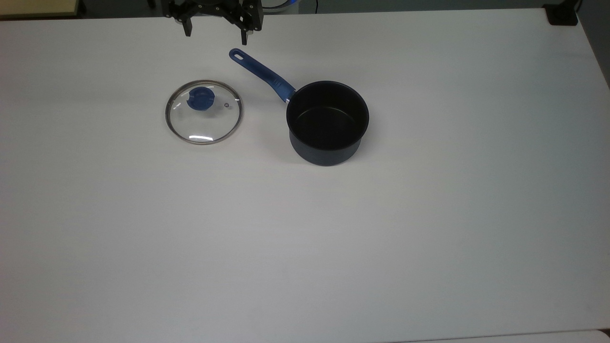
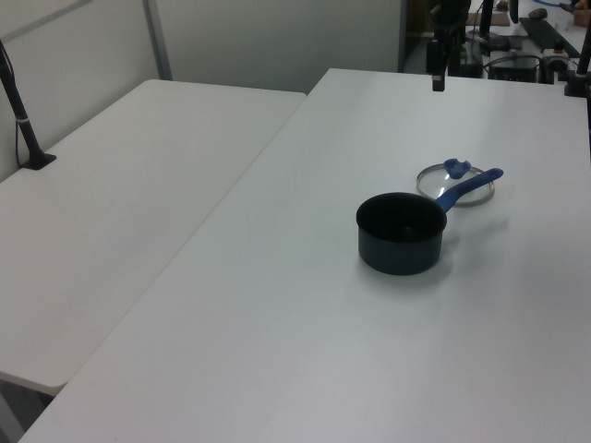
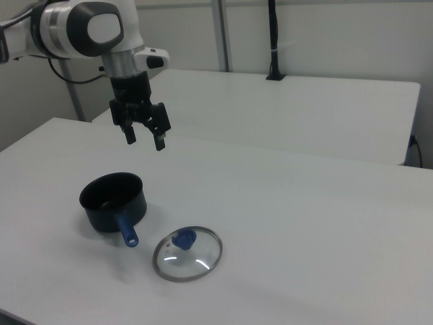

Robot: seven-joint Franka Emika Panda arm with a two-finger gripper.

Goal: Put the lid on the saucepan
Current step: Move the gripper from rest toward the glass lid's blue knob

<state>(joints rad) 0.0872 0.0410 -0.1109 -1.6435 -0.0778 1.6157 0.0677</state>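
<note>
The glass lid (image 1: 204,112) with its blue knob lies flat on the white table (image 1: 305,228), left of the saucepan (image 1: 328,122) in the top view. The dark navy saucepan stands upright and empty, its blue handle (image 1: 262,74) pointing toward the top view's upper left. My gripper (image 1: 216,33) hangs open with nothing between its fingers, above the table's far edge, beyond the lid and the handle end. In the right view the gripper (image 3: 145,139) hovers well above the saucepan (image 3: 114,201), and the lid (image 3: 187,252) lies to the right view's right of the pan.
A second white table (image 2: 120,212) adjoins on the left view's left, with a black post (image 2: 23,120) clamped on it. A black object (image 1: 562,14) sits at the top view's upper right corner of the table.
</note>
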